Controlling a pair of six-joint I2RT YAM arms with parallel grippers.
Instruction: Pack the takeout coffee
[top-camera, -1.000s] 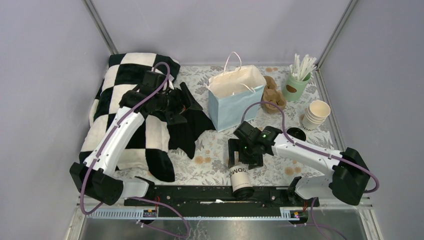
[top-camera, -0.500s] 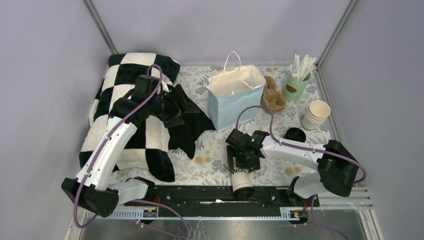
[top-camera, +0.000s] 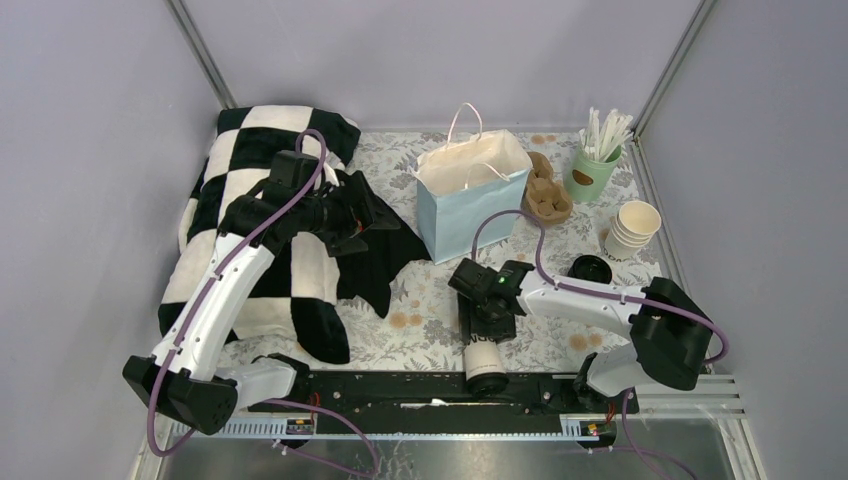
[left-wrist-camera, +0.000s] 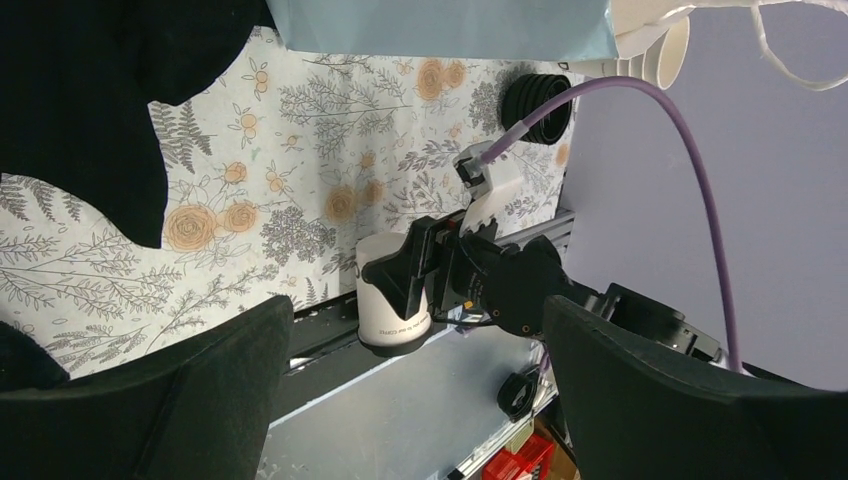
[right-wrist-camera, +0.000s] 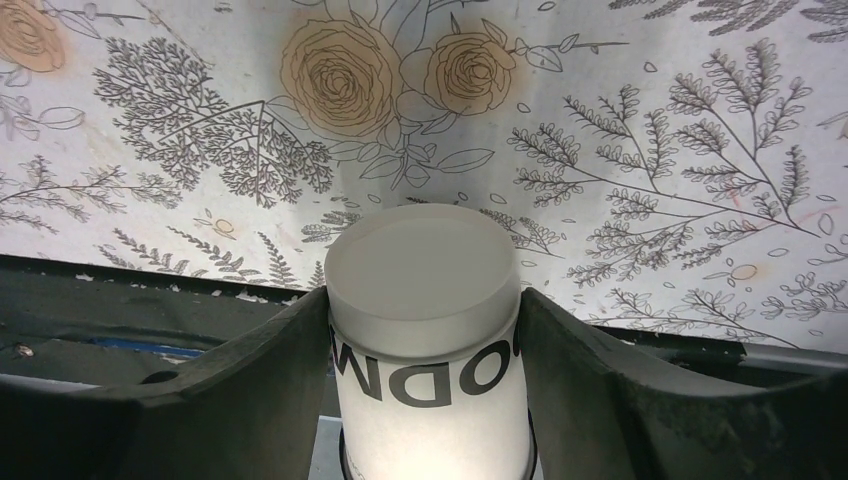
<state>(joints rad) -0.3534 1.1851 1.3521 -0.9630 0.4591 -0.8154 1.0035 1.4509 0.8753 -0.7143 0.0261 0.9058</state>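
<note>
The takeout coffee (top-camera: 484, 362), a white paper cup with dark lettering, lies on its side at the table's near edge, its black lid toward the front rail. My right gripper (top-camera: 484, 330) is over it. In the right wrist view both fingers press the sides of the cup (right-wrist-camera: 424, 268), its flat bottom facing toward the camera. The cup also shows in the left wrist view (left-wrist-camera: 388, 305). My left gripper (top-camera: 372, 214) is open and empty, held above the black-and-white checkered blanket (top-camera: 245, 190). A light blue paper bag (top-camera: 470, 205) stands open behind the cup.
A brown cup carrier (top-camera: 548, 196) lies right of the bag. A green cup of white sticks (top-camera: 596, 165) and a stack of lidless cream cups (top-camera: 631, 230) stand at the back right. A loose black lid (top-camera: 591, 268) lies near them. A black rail (top-camera: 390, 385) runs along the front.
My right gripper moved down, over the lying cup, and its fingers now flank and touch it. My left arm shifted a little left, still open.
</note>
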